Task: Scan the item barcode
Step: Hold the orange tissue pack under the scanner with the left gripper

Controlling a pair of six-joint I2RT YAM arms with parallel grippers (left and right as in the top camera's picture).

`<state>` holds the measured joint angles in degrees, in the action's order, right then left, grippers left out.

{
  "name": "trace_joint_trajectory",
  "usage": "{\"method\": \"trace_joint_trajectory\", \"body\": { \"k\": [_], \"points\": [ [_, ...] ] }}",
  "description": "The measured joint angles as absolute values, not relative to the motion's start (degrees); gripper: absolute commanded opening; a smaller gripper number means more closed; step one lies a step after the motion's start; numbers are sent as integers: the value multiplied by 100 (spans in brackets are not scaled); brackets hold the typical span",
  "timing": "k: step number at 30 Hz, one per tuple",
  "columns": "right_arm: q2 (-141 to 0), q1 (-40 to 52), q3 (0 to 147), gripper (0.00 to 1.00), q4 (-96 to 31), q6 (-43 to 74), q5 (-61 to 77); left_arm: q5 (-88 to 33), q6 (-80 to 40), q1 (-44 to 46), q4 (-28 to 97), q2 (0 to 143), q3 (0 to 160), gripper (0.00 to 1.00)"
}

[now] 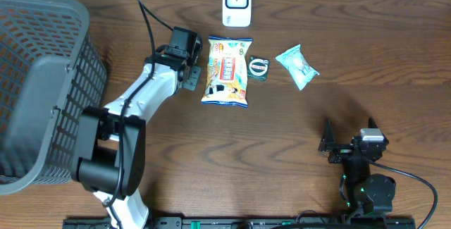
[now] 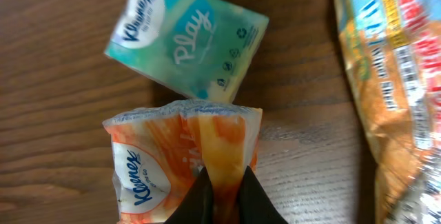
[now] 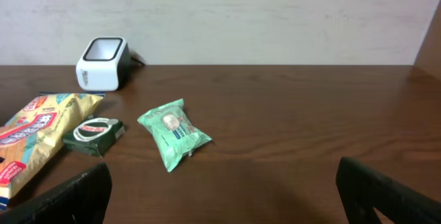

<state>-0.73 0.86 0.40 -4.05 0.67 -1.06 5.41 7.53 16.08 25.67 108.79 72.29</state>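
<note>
At the far edge of the table (image 1: 282, 151), midway along: the white scanner (image 1: 237, 3) stands alone, apart from the other goods.
My left gripper (image 2: 224, 176): pressed together on the orange Kleenex pack (image 2: 165, 155), pinching a fold of its wrapper at the middle. I cannot tell whether the pack rests on the wood or hangs just above it.
Orange Kleenex pack, place: far half of the table, left of centre, just beside the left side of the snack bag (image 1: 227, 70).
Teal Kleenex pack (image 2: 186, 41): flat on the table just beyond the orange one, lying at a slant. My own arm hides it from above.
Snack bag: flat, its length running toward the scanner, stopping just short of it.
Dark green box (image 1: 258, 67): close against the snack bag's right side.
Mint-green packet (image 1: 297, 66): right of the box, apart from it, lying askew.
My right gripper (image 3: 227, 189): fingers spread wide with nothing between them, near the near right corner, facing the far edge.
Grey basket (image 1: 42, 88): at the left edge of the table.
</note>
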Motion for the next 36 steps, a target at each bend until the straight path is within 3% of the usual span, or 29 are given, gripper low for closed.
{"method": "trace_joint_trajectory", "body": {
  "k": [13, 21, 33, 34, 36],
  "points": [
    [-73, 86, 40, 99, -405, 67, -106, 565, 43, 1608, 2189, 11043, 7229, 7],
    [-73, 86, 40, 99, -408, 67, -106, -30, -329, 1610, 1678, 11043, 7229, 8],
    [-73, 86, 40, 99, -405, 67, -106, 237, -456, 1612, 2198, 11043, 7229, 8],
    [-73, 86, 40, 99, -405, 67, -106, 281, -456, 1612, 2217, 11043, 7229, 10],
    [-73, 86, 40, 99, -408, 67, -106, 357, -462, 1612, 2220, 11043, 7229, 29]
  ]
}}
